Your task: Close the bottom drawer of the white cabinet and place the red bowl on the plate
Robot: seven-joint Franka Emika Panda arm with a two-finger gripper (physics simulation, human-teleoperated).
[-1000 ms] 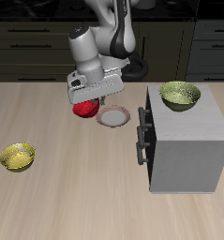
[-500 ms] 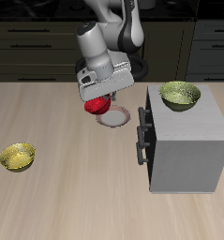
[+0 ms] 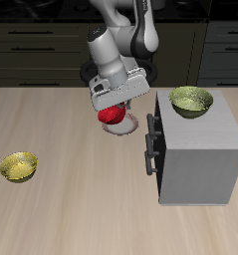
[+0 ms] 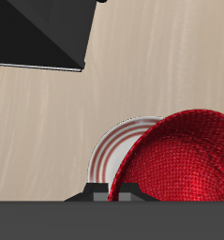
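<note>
My gripper [image 3: 115,107] is shut on the red bowl [image 3: 113,115], which hangs tilted just above the plate [image 3: 130,126]. In the wrist view the red bowl [image 4: 184,157] covers much of the plate [image 4: 118,150], whose white centre and pinkish rim show beside it. The white cabinet [image 3: 195,149] stands beside the plate. All its drawers look flush with its front, and the bottom drawer [image 3: 150,162] shows its dark bar handle.
An olive-green bowl [image 3: 191,101] sits on top of the cabinet. A yellow-green bowl [image 3: 18,166] lies on the table far from the cabinet, nearer the front edge. Dark kitchen cabinets run along the back.
My gripper has carried the red bowl sideways toward the cabinet, from beside the plate to over it.
</note>
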